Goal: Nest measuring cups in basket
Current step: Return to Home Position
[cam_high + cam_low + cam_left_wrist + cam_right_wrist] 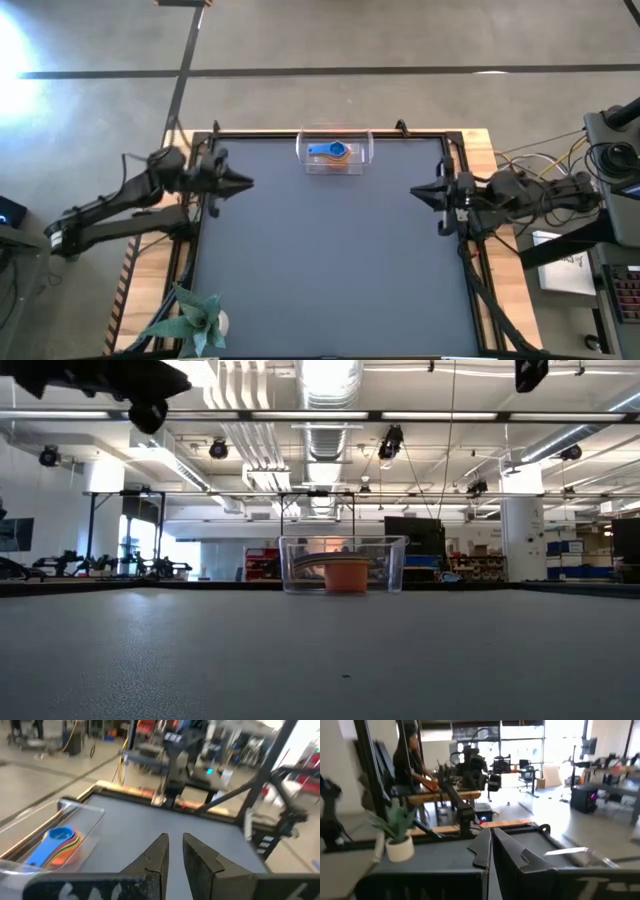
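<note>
The measuring cups (328, 151) sit stacked inside the clear basket (335, 166) at the middle of the table's far edge. The blue one is on top, with orange and yellow rims showing under it (57, 845). The low view shows the orange cup (346, 573) through the basket wall (392, 565). My left gripper (248, 183) hovers at the table's left side, shut but for a thin slit (175, 840). My right gripper (414, 191) hovers at the right side, shut (490, 831). Both point toward the table's middle, well clear of the basket.
A small potted green plant (190, 318) stands at the near left corner and also shows in the right wrist view (395, 827). The dark mat (330, 270) lies between the arms. A person (410, 760) stands at a bench beyond the table's left side.
</note>
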Robot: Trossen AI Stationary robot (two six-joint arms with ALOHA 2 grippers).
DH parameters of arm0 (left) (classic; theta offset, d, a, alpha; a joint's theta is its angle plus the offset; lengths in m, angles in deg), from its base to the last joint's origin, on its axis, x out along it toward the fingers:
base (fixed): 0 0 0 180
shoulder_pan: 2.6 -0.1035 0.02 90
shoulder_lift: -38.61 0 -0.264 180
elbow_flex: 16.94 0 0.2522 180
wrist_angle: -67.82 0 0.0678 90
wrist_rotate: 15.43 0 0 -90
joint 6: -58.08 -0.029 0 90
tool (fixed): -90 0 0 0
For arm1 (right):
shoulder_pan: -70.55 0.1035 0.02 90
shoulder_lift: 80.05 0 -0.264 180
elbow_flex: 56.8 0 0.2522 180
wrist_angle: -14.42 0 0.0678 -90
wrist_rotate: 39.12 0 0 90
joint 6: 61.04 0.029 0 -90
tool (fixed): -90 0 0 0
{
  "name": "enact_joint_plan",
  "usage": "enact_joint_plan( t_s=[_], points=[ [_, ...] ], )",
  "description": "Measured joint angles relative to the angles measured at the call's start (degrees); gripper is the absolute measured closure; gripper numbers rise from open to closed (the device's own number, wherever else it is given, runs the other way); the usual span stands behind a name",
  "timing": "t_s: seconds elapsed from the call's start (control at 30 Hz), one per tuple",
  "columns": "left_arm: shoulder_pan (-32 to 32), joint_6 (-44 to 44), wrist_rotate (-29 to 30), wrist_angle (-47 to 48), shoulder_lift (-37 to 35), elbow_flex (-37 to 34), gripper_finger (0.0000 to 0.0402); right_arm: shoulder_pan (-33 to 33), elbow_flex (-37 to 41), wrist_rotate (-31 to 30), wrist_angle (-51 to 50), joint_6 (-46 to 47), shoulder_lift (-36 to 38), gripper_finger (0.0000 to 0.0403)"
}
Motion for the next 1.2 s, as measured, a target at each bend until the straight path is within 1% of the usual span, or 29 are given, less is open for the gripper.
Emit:
enact_joint_plan(
  t_s=[0.17,0.3,0.4,0.53,0.67,0.77,0.97,1.03,1.2],
  points=[
    [0.8,2.4,-1.4,-2.4,-11.7,-5.7,0.0364,0.0,6.8,0.2,2.0,5.0,5.3,0.0394],
    [0.8,4.4,-1.6,-2.7,-19.8,-8.5,0.0364,0.0,12.6,1.0,10.3,6.0,7.8,0.0394],
    [0.8,5.9,-1.7,-2.7,-24.9,-10.9,0.0364,0.0,16.1,3.1,14.0,5.6,8.6,0.0394],
    [0.8,8.2,-1.4,-2.8,-30.0,-15.0,0.0364,0.0,19.2,3.2,18.1,5.6,8.9,0.0394],
    [1.0,9.7,-1.5,-5.1,-30.4,-19.6,0.0364,0.1,22.4,3.2,20.8,6.5,8.9,0.0394],
    [1.6,10.2,-1.6,-9.1,-30.0,-22.6,0.0364,1.1,25.4,2.6,27.1,4.8,8.1,0.0394],
    [5.5,10.9,-1.0,-17.9,-30.6,-26.8,0.0364,5.0,30.8,-3.7,38.4,-0.9,5.5,0.0394],
    [7.7,10.1,1.0,-18.6,-30.6,-27.8,0.0367,6.3,32.0,-6.0,40.5,-2.5,4.9,0.0394],
    [13.3,4.2,10.3,-19.1,-30.6,-30.5,0.0394,7.6,32.3,-7.9,40.6,-4.7,4.3,0.0394]
  ],
)
